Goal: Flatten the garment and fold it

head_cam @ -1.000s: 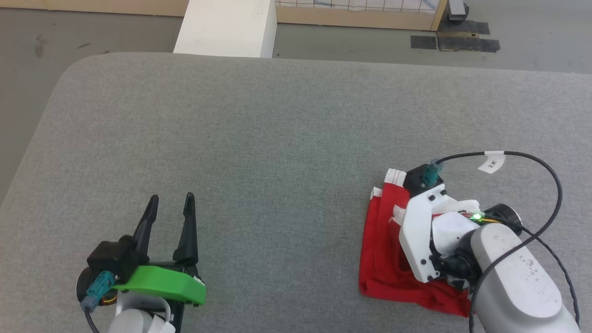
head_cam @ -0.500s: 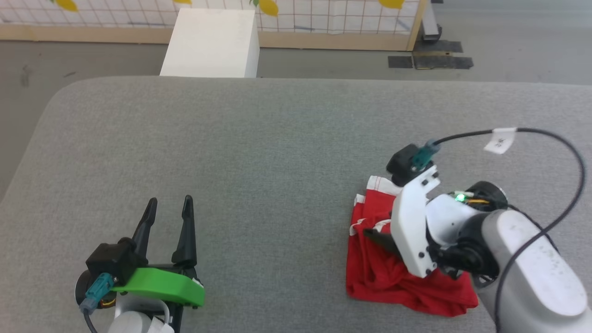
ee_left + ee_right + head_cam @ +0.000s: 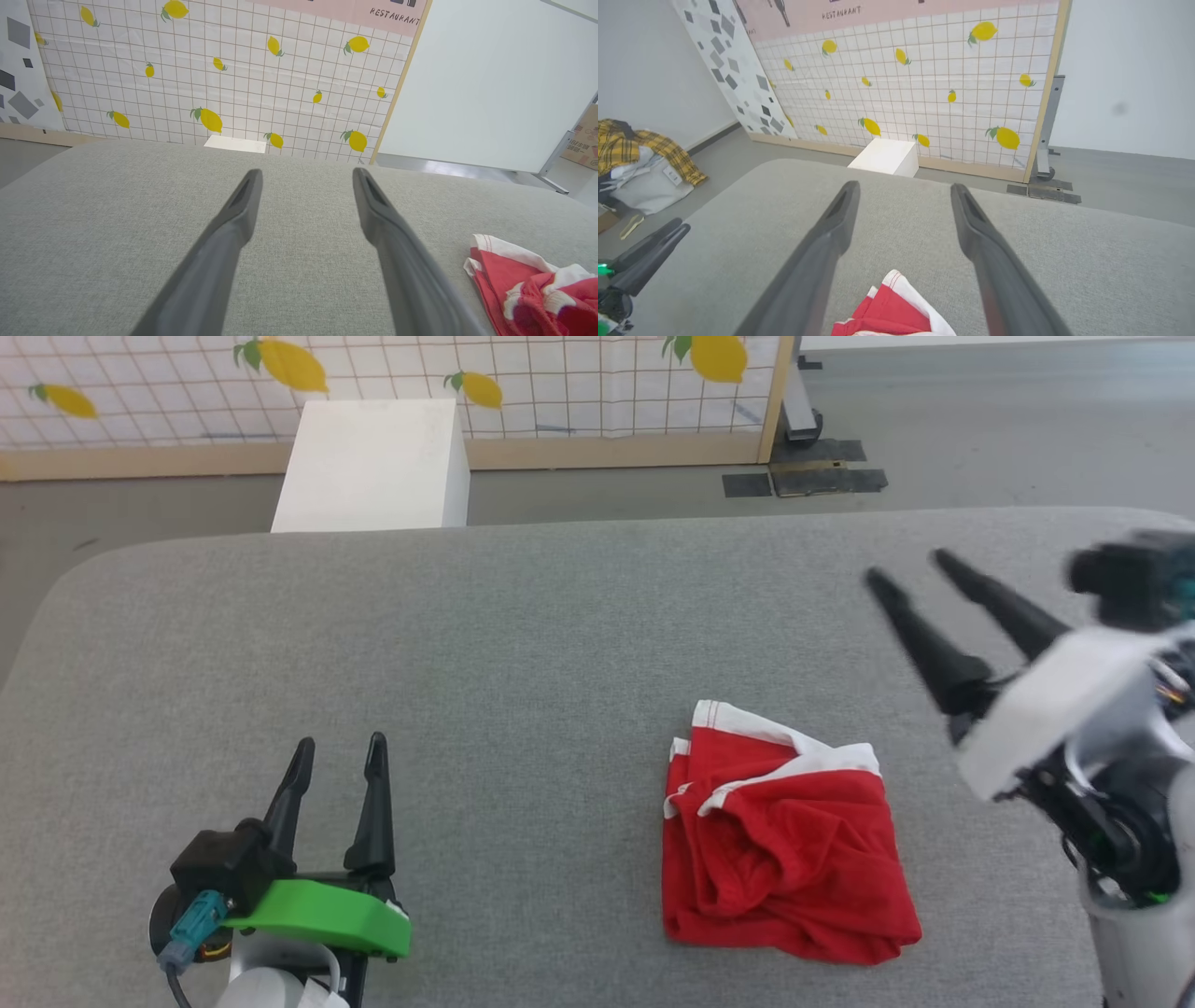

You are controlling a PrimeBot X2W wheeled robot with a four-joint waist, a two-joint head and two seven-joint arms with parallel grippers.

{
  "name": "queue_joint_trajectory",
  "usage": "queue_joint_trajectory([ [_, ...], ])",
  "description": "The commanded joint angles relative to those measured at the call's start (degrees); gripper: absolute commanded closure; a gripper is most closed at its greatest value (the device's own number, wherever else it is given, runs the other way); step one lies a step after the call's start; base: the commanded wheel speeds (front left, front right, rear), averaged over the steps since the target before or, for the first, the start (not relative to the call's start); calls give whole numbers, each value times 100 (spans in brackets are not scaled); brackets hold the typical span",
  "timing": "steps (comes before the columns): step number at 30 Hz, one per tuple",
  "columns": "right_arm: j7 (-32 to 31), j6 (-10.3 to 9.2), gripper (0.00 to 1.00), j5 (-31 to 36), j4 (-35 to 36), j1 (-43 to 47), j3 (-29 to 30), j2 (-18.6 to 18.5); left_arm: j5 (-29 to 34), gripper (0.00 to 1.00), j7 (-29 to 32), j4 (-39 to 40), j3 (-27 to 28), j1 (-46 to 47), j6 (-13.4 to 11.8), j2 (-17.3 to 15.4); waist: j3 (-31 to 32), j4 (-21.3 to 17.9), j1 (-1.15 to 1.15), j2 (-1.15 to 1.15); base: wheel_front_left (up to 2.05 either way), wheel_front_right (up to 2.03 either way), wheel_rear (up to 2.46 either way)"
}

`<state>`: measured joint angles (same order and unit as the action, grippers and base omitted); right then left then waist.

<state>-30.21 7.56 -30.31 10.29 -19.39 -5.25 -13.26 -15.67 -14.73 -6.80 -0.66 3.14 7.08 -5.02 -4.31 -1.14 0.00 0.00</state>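
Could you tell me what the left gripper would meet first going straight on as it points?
The way looks free over the grey fabric surface; the garment lies off to the right. Beyond the far edge, perhaps the white box.

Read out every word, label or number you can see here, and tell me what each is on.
"RESTAURANT": on the pink sign above the lemon-print wall panel.
Printing on the cardboard box: too small to read.
Dark marks at the sign's top edge: cut off, unreadable.
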Motion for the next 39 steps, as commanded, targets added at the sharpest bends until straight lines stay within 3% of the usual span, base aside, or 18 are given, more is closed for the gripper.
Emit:
queue_joint_trajectory([
  [1, 351, -8, 0, 67, 23, 203, 142, 19, 27, 0, -27, 18, 12, -108, 41, 8, 44, -46, 0, 0, 0, 0, 0],
  [11, 3114, -8, 0, 425, -318, 1440, 1051, -87, 30, 0, -27, 39, -17, -142, 41, 28, 85, -52, 0, 0, 0, 0, 0],
  [15, 3690, -8, 0, 426, -578, 1798, 1100, -118, 35, 0, -27, 45, -21, -150, 41, 39, 65, -31, 0, 0, 0, 0, 0],
  [20, 3922, -8, 0, 394, -875, 1891, 1131, -139, 34, 0, -27, 47, -25, -138, 41, 59, 24, 9, 0, 0, 0, 0, 0],
  [24, 3488, -8, 0, 438, -1159, 1757, 1012, -231, 42, 0, -27, 29, -51, -114, 41, 66, -11, 60, 0, 0, 0, 0, 0],
  [31, 1648, -8, 0, 572, -1712, 1292, 301, -463, 32, 0, -27, -20, -60, -81, 41, 81, -80, 181, 0, 0, 0, 0, 0],
  [39, -316, -8, 0, 775, -2315, 718, -205, -396, 14, 0, -27, -18, -77, 1, 41, 100, -252, 351, 0, 0, 0, 0, 0],
])
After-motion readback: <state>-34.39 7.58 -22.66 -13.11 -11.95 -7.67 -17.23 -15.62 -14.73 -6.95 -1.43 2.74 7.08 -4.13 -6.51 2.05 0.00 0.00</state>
